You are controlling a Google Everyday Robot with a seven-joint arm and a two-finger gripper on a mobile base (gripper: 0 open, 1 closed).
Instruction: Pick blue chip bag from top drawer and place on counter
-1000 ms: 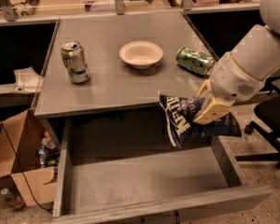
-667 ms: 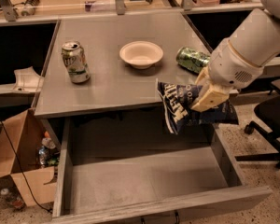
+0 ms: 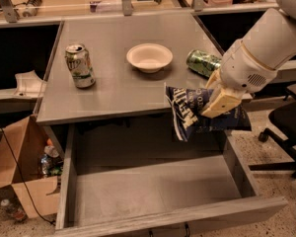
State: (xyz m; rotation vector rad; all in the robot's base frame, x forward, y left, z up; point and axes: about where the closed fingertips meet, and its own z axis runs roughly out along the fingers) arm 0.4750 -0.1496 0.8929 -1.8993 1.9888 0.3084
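The blue chip bag (image 3: 192,113) is a crinkled navy bag with white lettering. It hangs in the air at the counter's front right corner, above the right side of the open top drawer (image 3: 153,194). My gripper (image 3: 218,101) is shut on the bag's right part, its tan fingers (image 3: 221,104) pressed against the foil. The white arm reaches in from the upper right. The drawer is pulled out and shows a bare grey bottom. The grey counter (image 3: 118,90) lies behind and left of the bag.
On the counter stand an upright green can (image 3: 79,65) at left, a white bowl (image 3: 149,57) in the middle and a green can on its side (image 3: 203,63) at right, just behind the arm. A cardboard box (image 3: 24,181) sits on the floor at left, a black chair (image 3: 286,127) at right.
The gripper has lifted the chip bag slightly up and left, still over the drawer's right side.
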